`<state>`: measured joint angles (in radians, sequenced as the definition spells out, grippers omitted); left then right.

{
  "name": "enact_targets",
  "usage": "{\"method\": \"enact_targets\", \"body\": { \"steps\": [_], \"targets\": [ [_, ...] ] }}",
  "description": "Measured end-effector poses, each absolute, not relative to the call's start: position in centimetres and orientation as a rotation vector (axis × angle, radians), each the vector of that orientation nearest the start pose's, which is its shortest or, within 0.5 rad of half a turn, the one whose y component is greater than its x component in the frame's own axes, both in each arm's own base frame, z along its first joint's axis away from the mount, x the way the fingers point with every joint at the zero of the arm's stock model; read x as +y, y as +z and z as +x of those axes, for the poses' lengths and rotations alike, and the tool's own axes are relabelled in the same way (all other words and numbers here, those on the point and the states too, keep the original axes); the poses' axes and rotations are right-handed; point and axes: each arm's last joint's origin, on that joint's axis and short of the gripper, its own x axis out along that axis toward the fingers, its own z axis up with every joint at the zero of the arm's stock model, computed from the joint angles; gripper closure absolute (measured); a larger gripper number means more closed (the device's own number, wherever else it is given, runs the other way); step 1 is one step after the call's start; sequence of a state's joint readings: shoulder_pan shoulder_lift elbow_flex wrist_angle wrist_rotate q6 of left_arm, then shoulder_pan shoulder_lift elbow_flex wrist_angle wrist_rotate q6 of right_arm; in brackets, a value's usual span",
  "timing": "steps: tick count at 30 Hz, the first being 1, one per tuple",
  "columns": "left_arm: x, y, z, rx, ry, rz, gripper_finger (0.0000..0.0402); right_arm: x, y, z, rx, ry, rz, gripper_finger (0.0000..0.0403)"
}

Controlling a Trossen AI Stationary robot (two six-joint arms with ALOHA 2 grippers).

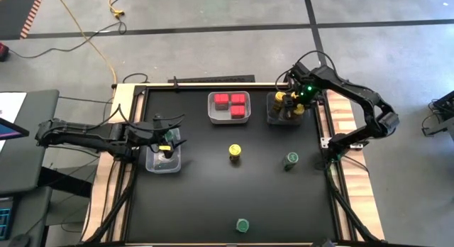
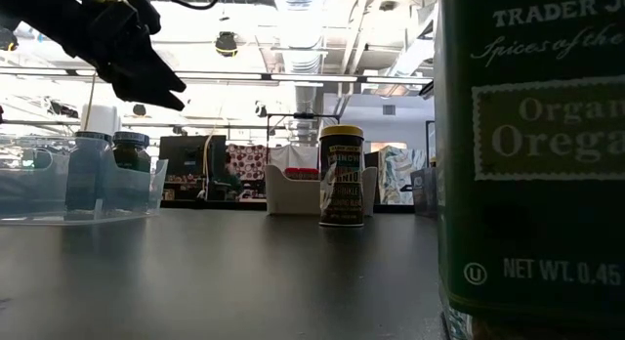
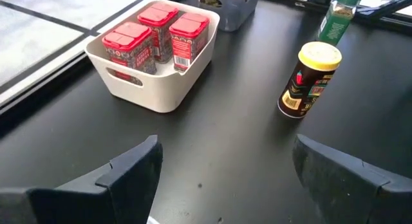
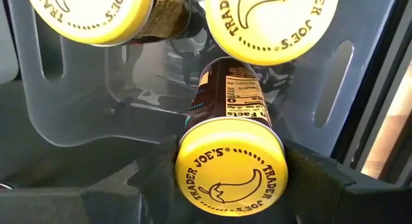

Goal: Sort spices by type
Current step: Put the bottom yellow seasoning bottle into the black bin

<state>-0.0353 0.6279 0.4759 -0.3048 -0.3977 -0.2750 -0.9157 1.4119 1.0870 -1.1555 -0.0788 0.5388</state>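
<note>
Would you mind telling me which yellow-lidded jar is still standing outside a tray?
The yellow-lidded jar alone mid-table; the other yellow-lidded ones sit in the clear tray under the right gripper.

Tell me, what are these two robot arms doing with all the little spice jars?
They are sorting spices by kind. The right claw is over the clear tray at the back right, its fingers on either side of a yellow-lidded jar beside two others. The left claw hovers open over another tray. Red boxes fill the white bin; one yellow jar and two green-lidded jars remain loose.
</note>
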Motion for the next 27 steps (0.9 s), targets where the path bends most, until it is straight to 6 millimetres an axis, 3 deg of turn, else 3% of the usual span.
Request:
{"method": "enact_targets", "body": {
  "steps": [8, 16, 27],
  "targets": [
    [0.6, 23.9, 14.3, 0.392, 0.415, -0.17, 0.007, -18.9, 24.6, 14.8, 1.142, -1.053, 1.149, 0.0136],
    [0.6, 23.9, 14.3, 0.392, 0.416, -0.171, 0.007, -18.4, 23.0, 14.4, 1.172, -1.059, 1.165, 0.0136],
    [0.6, 23.9, 14.3, 0.391, 0.417, -0.176, 0.007, -18.5, 23.2, 14.5, 1.162, -1.057, 1.16, 0.0133]
  ]
}}
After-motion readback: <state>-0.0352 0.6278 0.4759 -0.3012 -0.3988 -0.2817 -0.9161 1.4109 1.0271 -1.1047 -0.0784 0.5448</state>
